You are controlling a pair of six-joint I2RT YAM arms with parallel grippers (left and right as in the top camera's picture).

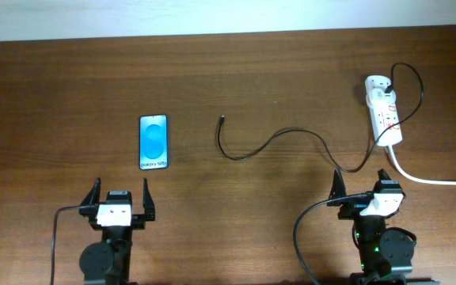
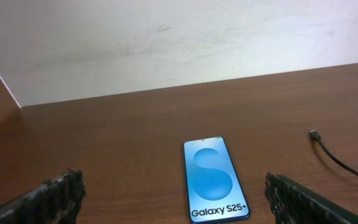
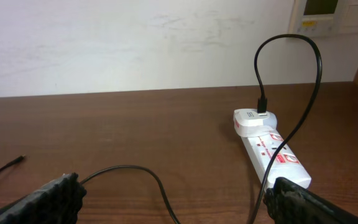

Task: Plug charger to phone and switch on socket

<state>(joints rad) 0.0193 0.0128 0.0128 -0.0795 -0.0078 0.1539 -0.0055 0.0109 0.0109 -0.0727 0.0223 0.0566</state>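
The left gripper (image 1: 121, 190) and right gripper (image 1: 361, 179) hover spread wide, empty. The thin black charger cable (image 1: 291, 132) lies with its tip apart from the flat blue-screened phone (image 1: 153, 142); the white red-marked power strip (image 1: 384, 111) seems untouched: every step is left

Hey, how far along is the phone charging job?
Done: the cable is plugged into the adapter on the power strip. In hand: nothing; left gripper and right gripper are open, empty. Left: the plug tip lies apart from the phone; plugging in and switching remain.

Phone (image 1: 153, 142) left — charger (image 1: 291, 131) between — socket (image 1: 384, 111) right.
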